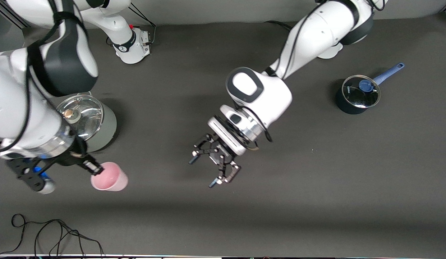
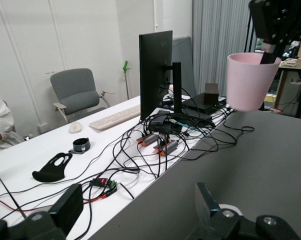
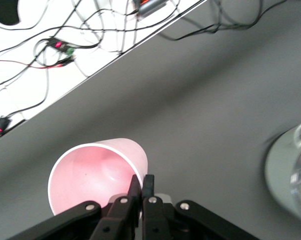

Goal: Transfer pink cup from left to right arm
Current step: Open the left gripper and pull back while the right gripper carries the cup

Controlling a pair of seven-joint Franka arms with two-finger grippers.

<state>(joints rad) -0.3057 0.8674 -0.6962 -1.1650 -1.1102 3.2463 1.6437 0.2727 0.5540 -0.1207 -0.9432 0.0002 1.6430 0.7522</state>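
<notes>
No readable text, label, brand, number or sign anywhere. Only a small white mark on the black band of the right arm's base (image 1: 126, 46), too small to make out, and a pale label on the rim of the dark blue pot (image 1: 356, 94), likewise illegible.

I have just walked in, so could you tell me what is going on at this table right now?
The right gripper is shut on the rim of the pink cup, holding it above the table near the grey lidded pot. The left gripper hangs open and empty over the middle of the table. So the cup now sits with the right arm. A small dark pot with a blue handle stands toward the left arm's end.
</notes>
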